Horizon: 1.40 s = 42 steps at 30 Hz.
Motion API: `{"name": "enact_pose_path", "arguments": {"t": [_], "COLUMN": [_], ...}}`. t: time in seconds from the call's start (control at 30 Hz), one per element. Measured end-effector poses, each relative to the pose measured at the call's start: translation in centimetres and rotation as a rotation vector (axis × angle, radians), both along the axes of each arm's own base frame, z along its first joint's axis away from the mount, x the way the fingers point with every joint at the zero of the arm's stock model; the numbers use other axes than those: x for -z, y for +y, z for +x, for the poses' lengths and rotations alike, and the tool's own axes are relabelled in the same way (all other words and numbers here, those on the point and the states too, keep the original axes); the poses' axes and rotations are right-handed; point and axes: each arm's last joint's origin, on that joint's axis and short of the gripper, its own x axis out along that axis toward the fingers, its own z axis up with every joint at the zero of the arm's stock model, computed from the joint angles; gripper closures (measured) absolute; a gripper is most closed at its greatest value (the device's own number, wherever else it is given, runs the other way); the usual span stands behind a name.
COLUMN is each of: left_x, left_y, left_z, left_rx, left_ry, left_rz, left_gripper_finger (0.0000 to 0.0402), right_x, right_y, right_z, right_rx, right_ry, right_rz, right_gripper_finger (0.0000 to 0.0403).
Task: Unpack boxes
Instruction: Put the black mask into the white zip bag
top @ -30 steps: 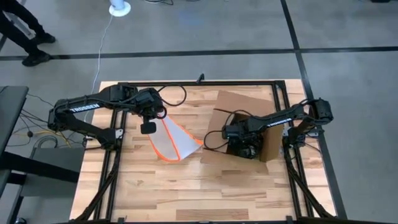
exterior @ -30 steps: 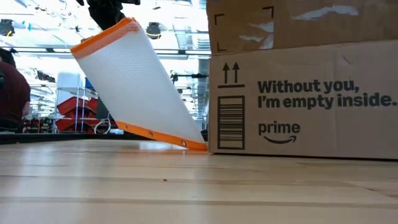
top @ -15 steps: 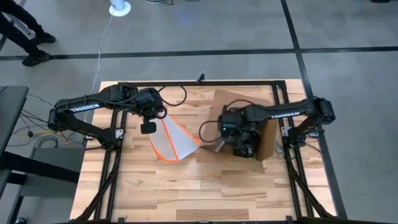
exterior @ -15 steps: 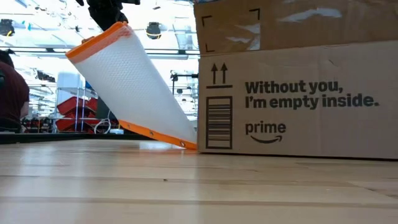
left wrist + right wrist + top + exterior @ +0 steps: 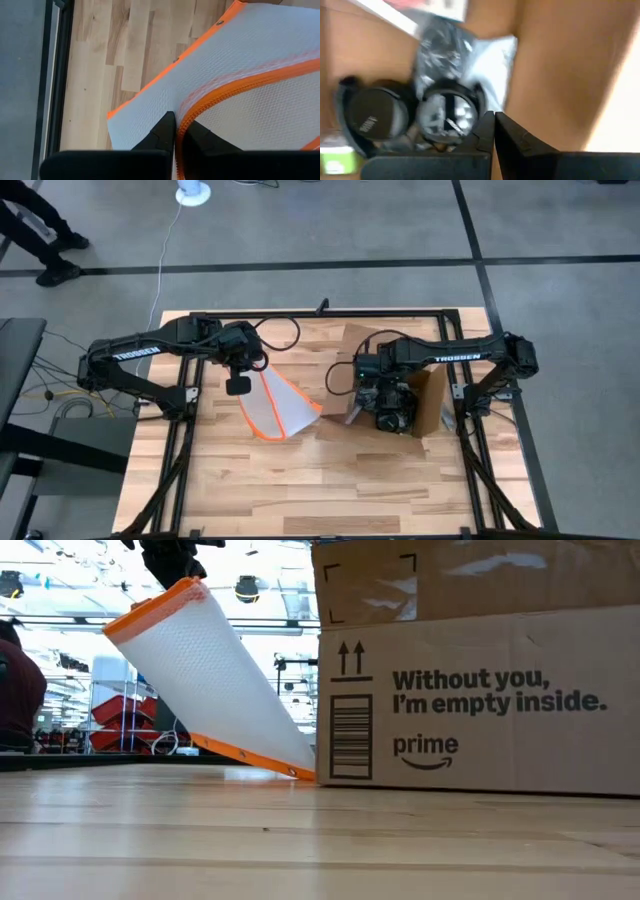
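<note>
Wooden table (image 5: 300, 470): open box (image 5: 470, 690) sits right of centre with headphones (image 5: 375, 117) and plastic-wrapped stuff inside. Right gripper (image 5: 493, 131) is pinched shut over it; left gripper (image 5: 175, 135) clamps the pouch (image 5: 275, 405) rim.

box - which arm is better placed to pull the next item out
Right. The right gripper is inside the open box, fingers shut, with the headphones and a plastic-wrapped item just ahead. The left gripper is off to the side, shut on the pouch, so it's busy.
</note>
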Motion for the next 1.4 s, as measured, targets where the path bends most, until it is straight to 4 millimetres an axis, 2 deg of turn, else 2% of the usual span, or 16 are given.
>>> {"name": "enact_pose_path", "arguments": {"t": [0.23,0.33,0.47,0.57,0.67,0.8,0.97,1.07,1.2,1.4], "left_x": [0.0,0.0,0.0,0.1,0.1,0.1,0.1,0.2,0.2,0.2], "left_y": [0.0,0.0,0.0,0.0,0.0,0.0,-0.1,0.0,0.0,0.0], "left_z": [0.0,0.0,-0.1,-0.2,-0.3,-0.3,-0.3,-0.4,-0.4,-0.5], "left_rx": [0.0,0.0,-0.001,-0.002,-0.008,-0.017,-0.027,-0.038,-0.05,-0.082], "left_ry": [0.001,0.001,0.006,0.023,0.026,0.024,0.031,0.032,0.031,0.032], "left_rz": [0.0,0.0,-0.002,-0.006,-0.009,-0.013,-0.018,-0.022,-0.025,-0.039], "left_gripper_finger": [0.0402,0.0402,0.0402,0.0402,0.0402,0.0402,0.0402,0.0402,0.0402,0.0402], "right_x": [-0.1,0.4,1.7,3.1,4.6,6.5,7.8,7.9,7.8,7.7], "right_y": [-0.1,0.2,1.8,2.9,3.5,5.4,8.4,9.2,9.0,7.3], "right_z": [0.0,0.8,2.0,1.8,1.5,1.1,0.0,-0.5,-0.2,0.5], "right_rx": [0.016,0.033,-0.026,-0.049,0.016,0.018,-0.143,-0.213,-0.247,-0.182], "right_ry": [-0.012,-0.111,-0.249,-0.255,-0.269,-0.294,-0.257,-0.24,-0.266,-0.302], "right_rz": [0.025,0.074,0.184,0.195,0.216,0.24,0.219,0.132,0.09,0.079], "right_gripper_finger": [0.0403,0.0403,0.0403,0.0396,0.0372,0.0329,0.0303,0.0301,0.0301,0.03]}}
